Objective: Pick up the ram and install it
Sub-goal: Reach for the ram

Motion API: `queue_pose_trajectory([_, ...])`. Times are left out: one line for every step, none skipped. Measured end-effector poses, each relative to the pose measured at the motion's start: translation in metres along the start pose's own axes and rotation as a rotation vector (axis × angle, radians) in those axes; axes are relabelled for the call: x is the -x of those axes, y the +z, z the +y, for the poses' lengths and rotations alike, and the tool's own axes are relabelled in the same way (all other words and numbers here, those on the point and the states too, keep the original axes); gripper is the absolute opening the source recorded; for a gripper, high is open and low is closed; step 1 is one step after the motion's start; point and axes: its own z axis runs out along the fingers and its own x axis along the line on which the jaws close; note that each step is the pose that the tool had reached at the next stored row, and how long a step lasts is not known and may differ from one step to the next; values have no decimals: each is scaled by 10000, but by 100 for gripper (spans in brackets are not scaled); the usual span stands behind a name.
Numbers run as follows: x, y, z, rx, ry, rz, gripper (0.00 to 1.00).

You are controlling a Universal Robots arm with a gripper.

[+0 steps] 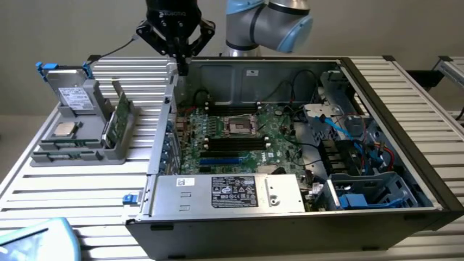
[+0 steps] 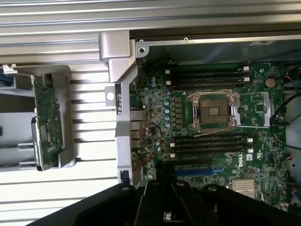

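The slatted counter (image 1: 80, 190) carries an open computer case (image 1: 406, 103), laid on its side so that the motherboard (image 1: 250, 136) faces up for access from above. A grey parts holder (image 1: 69, 157) sits just beside the case on the exterior view's left. My claw (image 1: 181, 65) hangs above the left part of the board, its fingers drawn together on nothing visible. I judge the ram (image 1: 116, 122) to be the narrow green stick standing on edge in the holder, top edge offered for gripping. The wrist view adds the memory slots (image 2: 207, 141) beside the processor socket (image 2: 211, 111), apparently all unfilled.
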Motion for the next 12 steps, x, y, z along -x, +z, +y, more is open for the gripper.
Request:
queue_pose_trajectory([-44,-1,4,-1,-2,0,11])
queue_pose_trajectory([-87,-1,8,0,-1,-1,11])
queue_pose_trajectory([-130,-2,11,0,-1,0,11])
queue_pose_trajectory([-174,-2,15,0,-1,-1,11])
queue_pose_trajectory([-220,-3,18,0,-2,-1,11])
queue_pose_trajectory([-264,-4,21,0,-1,-1,11])
queue_pose_trajectory([-309,-5,24,0,0,-1,11])
queue_pose_trajectory([-352,-6,27,-1,-2,0,11])
queue_pose_trajectory([-399,-6,29,0,-2,-1,11])
queue_pose_trajectory([-443,-7,31,0,-1,-2,11])
queue_pose_trajectory([-492,-8,33,0,-1,-1,11])
queue_pose_trajectory([-537,-9,33,0,-2,-2,11])
